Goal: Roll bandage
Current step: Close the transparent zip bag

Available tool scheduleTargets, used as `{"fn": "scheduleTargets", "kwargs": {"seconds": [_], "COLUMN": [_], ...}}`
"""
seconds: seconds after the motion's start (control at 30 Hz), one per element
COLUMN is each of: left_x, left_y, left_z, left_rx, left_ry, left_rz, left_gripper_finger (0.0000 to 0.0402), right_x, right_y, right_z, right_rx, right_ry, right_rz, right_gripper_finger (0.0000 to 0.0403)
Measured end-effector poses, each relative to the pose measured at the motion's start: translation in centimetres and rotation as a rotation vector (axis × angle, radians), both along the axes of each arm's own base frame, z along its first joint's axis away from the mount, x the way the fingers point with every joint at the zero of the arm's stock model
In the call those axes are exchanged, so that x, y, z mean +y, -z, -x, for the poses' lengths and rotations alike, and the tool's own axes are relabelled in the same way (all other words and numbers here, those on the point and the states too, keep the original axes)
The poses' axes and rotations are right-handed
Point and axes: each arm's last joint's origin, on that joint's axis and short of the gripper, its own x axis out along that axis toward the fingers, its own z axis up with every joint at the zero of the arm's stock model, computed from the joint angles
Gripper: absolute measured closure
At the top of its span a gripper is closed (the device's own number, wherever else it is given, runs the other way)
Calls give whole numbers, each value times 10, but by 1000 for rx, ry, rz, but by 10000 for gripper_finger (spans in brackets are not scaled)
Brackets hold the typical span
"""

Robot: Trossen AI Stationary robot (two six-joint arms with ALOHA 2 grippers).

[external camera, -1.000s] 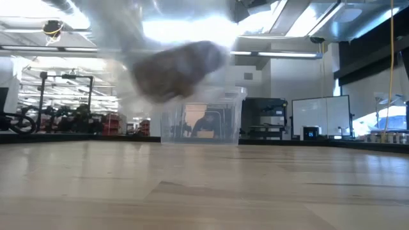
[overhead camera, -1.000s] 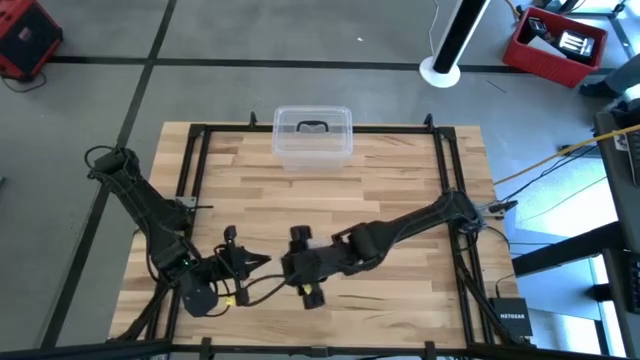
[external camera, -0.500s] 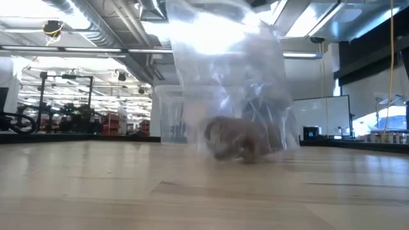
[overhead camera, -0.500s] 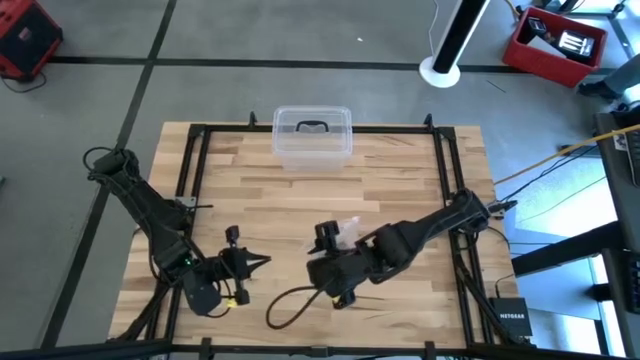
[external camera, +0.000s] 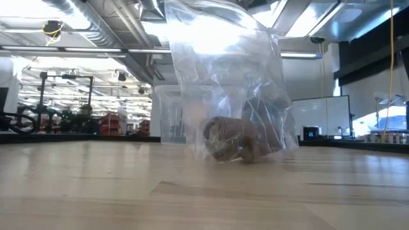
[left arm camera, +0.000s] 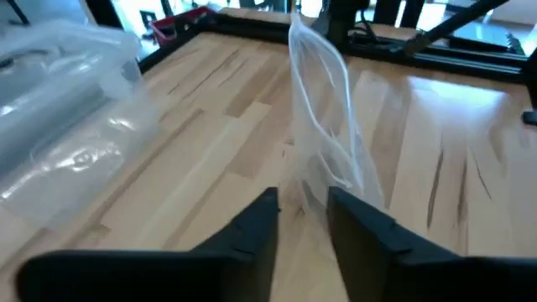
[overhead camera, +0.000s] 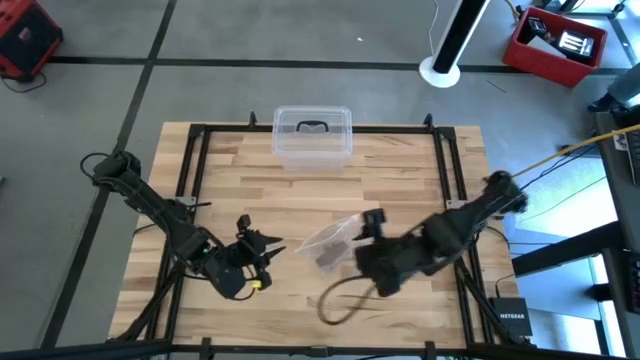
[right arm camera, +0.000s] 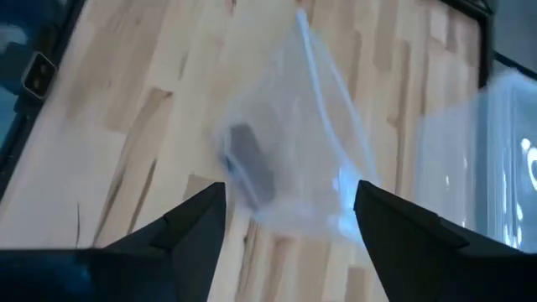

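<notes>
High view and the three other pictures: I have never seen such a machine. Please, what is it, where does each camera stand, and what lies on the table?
It is a robot with two dark arms at a wooden table. Each arm ends in a two-finger gripper. The high view looks down at a slant. The low view looks level across the table top. Each wrist view looks forward past that arm's own fingers. On the table lies a crinkled clear plastic bag with a rolled brown bandage inside. A clear plastic box stands at the far edge. The left gripper and the right gripper are both open, point at the bag from opposite sides, and hold nothing.
</notes>
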Motion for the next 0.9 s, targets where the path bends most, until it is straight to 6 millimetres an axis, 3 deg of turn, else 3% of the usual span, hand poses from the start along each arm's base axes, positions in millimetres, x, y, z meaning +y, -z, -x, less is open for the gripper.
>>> {"fn": "scheduleTargets", "kwargs": {"seconds": [0.23, 0.37, 0.6, 0.77, 0.9], "left_x": [1, 0, -4, -6, 0], "left_y": [15, 24, 40, 42, 22], "left_z": [-14, -20, -29, -26, -17], "left_rx": [101, 104, 130, 218, 207], "left_ry": [70, 28, 3, 83, 92], "left_rz": [91, 142, 195, 223, 266], "left_gripper_finger": [234, 223, 221, 221, 221], "right_x": [-14, -31, -73, -109, -134], "right_y": [55, 97, 159, 170, 168], "right_z": [85, 107, 97, 83, 73], "right_rx": [-158, -305, -422, -516, -623], "right_ry": [135, 190, 224, 171, 113], "right_rz": [-64, -94, -132, -237, -354], "right_gripper_finger": [139, 139, 139, 139, 139]}}
